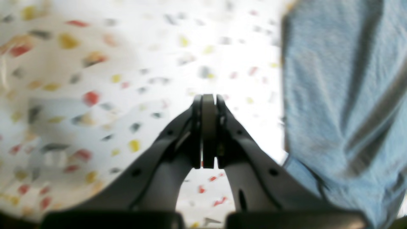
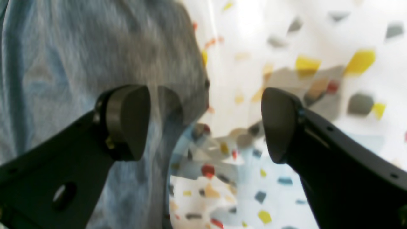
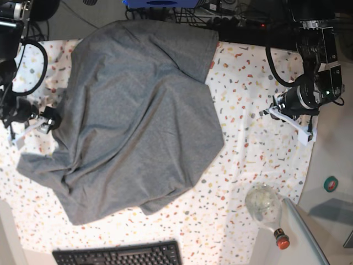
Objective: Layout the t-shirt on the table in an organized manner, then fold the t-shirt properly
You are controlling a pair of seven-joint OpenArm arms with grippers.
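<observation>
The grey t-shirt (image 3: 138, 110) lies spread and creased over the left and middle of the speckled table (image 3: 253, 143), its top edge at the far side. My right gripper (image 2: 203, 124) stands open at the shirt's left edge (image 2: 79, 47), one finger over the cloth, nothing held; in the base view this gripper (image 3: 51, 121) sits at the left. My left gripper (image 1: 209, 98) is shut on nothing, hovering over bare table (image 1: 127, 63) with the shirt (image 1: 334, 79) off to its side. From the base camera, the left gripper (image 3: 271, 112) is right of the shirt, apart from it.
A black keyboard (image 3: 118, 255) lies at the near edge. A clear bottle with a red cap (image 3: 265, 207) lies at the lower right, beside a glass panel. A green tape roll (image 3: 331, 183) sits off the table's right edge. Cables run along the far side.
</observation>
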